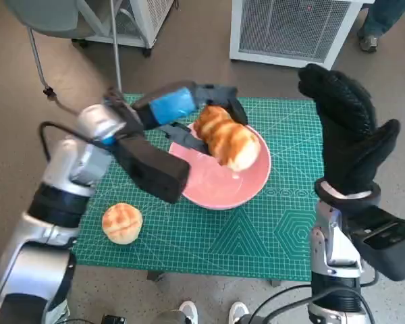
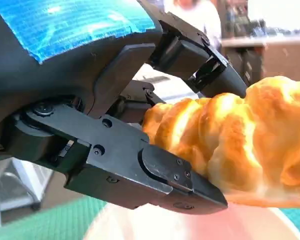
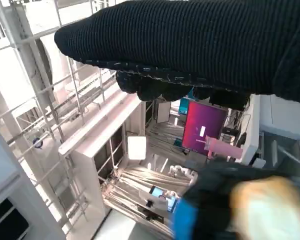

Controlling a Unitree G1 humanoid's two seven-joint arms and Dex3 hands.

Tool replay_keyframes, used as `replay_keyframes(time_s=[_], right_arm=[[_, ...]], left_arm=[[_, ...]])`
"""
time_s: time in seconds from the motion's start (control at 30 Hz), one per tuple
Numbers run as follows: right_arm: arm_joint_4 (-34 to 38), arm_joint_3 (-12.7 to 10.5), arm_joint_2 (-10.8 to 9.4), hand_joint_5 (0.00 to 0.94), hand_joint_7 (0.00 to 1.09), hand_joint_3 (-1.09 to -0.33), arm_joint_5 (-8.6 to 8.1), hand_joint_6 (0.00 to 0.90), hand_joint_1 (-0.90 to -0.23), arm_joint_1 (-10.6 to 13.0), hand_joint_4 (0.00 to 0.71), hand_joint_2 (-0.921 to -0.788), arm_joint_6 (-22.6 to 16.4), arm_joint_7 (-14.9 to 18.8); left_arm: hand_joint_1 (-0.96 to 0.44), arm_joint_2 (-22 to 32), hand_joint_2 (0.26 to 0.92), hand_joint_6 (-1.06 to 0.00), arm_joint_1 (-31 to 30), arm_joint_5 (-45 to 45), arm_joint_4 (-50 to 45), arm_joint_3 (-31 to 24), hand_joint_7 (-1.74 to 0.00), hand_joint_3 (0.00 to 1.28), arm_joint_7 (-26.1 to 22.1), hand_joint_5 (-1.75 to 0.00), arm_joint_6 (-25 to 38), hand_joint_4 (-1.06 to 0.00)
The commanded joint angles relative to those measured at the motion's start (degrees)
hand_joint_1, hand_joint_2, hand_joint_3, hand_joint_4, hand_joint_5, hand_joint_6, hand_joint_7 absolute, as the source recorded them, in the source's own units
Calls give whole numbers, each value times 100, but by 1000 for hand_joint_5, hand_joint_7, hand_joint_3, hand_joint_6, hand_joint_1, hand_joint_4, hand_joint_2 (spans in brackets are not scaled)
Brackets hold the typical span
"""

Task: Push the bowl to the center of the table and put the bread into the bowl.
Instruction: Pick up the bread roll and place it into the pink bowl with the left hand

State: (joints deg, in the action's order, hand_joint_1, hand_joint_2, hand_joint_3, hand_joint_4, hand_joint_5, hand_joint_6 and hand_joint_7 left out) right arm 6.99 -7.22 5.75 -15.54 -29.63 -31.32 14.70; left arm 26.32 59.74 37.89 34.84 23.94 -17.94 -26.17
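A pink bowl (image 1: 223, 183) sits near the middle of the green mat (image 1: 209, 236). My left hand (image 1: 182, 108) grips a long golden twisted bread (image 1: 227, 138) and holds it just above the bowl. In the left wrist view the black fingers (image 2: 160, 175) clamp the bread (image 2: 240, 145) from both sides, with the pink bowl (image 2: 190, 225) right beneath. A second round bread roll (image 1: 122, 223) lies on the mat near its front left corner. My right hand (image 1: 347, 131) is raised over the table's right side, fingers spread, holding nothing.
A white cabinet with a grille (image 1: 290, 30) stands beyond the table. A chair leg (image 1: 37, 57) and a white unit are at the back left. A person's shoe (image 1: 368, 42) shows at the far right, and feet (image 1: 212, 312) at the front edge.
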Motion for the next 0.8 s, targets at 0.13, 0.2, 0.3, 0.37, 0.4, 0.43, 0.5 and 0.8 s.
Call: replay_keyframes(time_s=[0.13, 0.2, 0.3, 0.37, 0.4, 0.43, 0.5, 0.8], right_arm=[[-43, -13, 1, 39, 783, -756, -1, -1, -596, 192, 278, -921, 17, 25], [-55, -14, -1, 39, 783, -756, -2, -1, -597, 201, 277, -921, 19, 20], [-59, -13, -9, 40, 784, -753, 1, -1, -598, 212, 278, -921, 13, 14], [-68, -5, -20, 40, 784, -751, 13, -1, -598, 222, 279, -921, 6, 6], [-70, -2, -24, 40, 784, -750, 18, -1, -598, 224, 278, -921, 4, 2], [-72, 3, -31, 40, 783, -750, 26, -1, -598, 230, 278, -921, 0, -4], [-60, 5, -38, 40, 782, -750, 30, -1, -598, 232, 278, -921, -10, -6], [-110, 45, -82, 41, 773, -748, 80, -1, -598, 270, 279, -921, -29, -53]], left_arm=[[0, -194, 920, -591, 179, 255, 597, 267, -1218, 67, 73, -1109, 124, -725], [0, -231, 921, -488, 124, 215, 592, 277, -1295, 153, -138, -1230, 302, -632], [-26, -233, 853, -369, -11, 57, 420, 235, -762, 155, -637, -676, 654, -454], [-36, -201, 819, -305, -123, -70, 193, 169, -456, 111, -994, -350, 920, -310], [-41, -183, 801, -275, -170, -122, 81, 140, -326, 86, -1133, -224, 1031, -229], [-50, -118, 789, -255, -253, -215, -131, 79, -240, 69, -1318, -143, 1155, -172], [-66, -13, 777, -237, -388, -355, -480, -18, -164, 53, -1587, -73, 1355, -119], [-169, 560, 771, -162, -1156, -1287, -2013, -824, -45, 29, -2582, -2, 2298, -9]])
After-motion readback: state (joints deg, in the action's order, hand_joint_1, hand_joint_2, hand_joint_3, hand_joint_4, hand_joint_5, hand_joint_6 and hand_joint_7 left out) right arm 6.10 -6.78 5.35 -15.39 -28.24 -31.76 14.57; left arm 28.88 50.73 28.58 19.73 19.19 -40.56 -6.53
